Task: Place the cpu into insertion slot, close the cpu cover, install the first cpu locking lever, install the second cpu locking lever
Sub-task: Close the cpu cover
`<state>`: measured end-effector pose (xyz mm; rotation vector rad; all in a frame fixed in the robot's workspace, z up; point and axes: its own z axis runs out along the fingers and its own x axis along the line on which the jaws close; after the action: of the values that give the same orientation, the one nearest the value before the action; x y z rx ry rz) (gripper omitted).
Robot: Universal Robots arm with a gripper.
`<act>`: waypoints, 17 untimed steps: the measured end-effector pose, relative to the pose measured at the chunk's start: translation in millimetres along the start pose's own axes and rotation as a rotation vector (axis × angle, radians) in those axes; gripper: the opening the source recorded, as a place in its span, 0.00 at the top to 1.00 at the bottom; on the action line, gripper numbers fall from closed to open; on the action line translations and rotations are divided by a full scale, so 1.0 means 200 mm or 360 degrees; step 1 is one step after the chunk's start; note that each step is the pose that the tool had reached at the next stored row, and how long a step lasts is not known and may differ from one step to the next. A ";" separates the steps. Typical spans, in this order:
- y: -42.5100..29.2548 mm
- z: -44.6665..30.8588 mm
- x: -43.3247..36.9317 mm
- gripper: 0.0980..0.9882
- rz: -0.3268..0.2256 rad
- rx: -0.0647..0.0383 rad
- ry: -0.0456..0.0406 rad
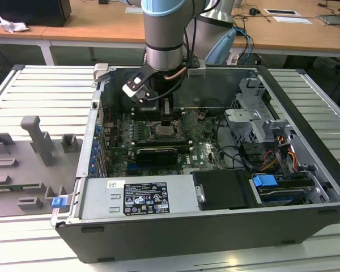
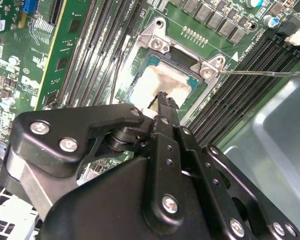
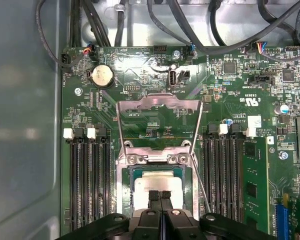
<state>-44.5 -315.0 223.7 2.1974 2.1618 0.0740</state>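
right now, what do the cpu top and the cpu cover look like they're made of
cpu: metal top, pale silver-grey with a dull satin finish, judging by its soft, spread glare. cpu cover: likely thin sheet metal, perhaps steel, bare and silvery. It catches light along its flat bars.

The jaws cover (partly) the cpu (image 3: 157,181).

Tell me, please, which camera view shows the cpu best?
The first wrist view: the cpu lies square-on in the insertion slot. The second wrist view shows it obliquely behind the gripper; the exterior view, a small pale patch.
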 end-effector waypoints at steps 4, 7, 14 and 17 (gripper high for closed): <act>0.033 0.001 0.000 0.99 0.0000 0.0007 0.0000; 0.050 0.003 -0.002 0.99 0.0001 0.0008 0.0001; 0.064 -0.018 -0.002 0.99 0.0001 0.0013 0.0002; 0.064 -0.020 -0.002 0.99 0.0001 0.0013 0.0002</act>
<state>-32.0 -315.5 228.7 2.2026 2.1659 0.0668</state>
